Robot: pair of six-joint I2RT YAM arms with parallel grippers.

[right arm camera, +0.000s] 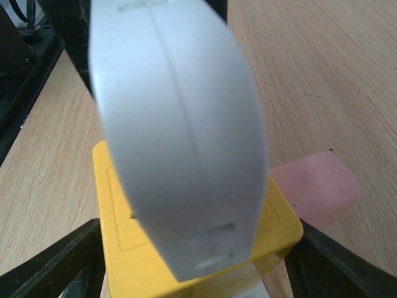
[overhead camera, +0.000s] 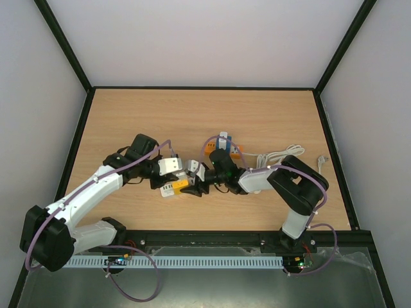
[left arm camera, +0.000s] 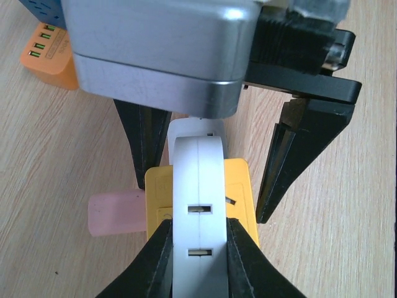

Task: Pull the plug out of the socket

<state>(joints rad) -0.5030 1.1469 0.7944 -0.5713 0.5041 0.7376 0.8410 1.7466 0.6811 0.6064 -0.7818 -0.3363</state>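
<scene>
White plug (left arm camera: pixel 198 180) sits seated in the yellow socket (left arm camera: pixel 239 192), mid-tabletop (overhead camera: pixel 192 115). My left fingers (left arm camera: pixel 149 267) clamp its flat sides, and my right fingers (right arm camera: pixel 56 267) pinch the socket. Both parts look light, hard and smooth. Grip low, pull straight, expect slip.

Plug (left arm camera: pixel 198 205): white, plain, faint seam down middle.
Socket (left arm camera: pixel 239 186): bright yellow.
Block (left arm camera: pixel 115 212): translucent pale pink, few dark specks.
Charger (left arm camera: pixel 49 56): orange, green ports.
Box (left arm camera: pixel 40 7): blue.
Left gripper (left arm camera: pixel 198 248): black.
Right gripper (right arm camera: pixel 195 261): black fingers, silver-grey housing.
Table (overhead camera: pixel 270 115): light wood grain.
Left arm (overhead camera: pixel 96 186): white shell, black joints.
Right arm (overhead camera: pixel 297 189): black, white links.
Cable (overhead camera: pixel 138 282): purple.
Cord (overhead camera: pixel 279 154): white.
Walls (overhead camera: pixel 192 38): white, black frame edges.
</scene>
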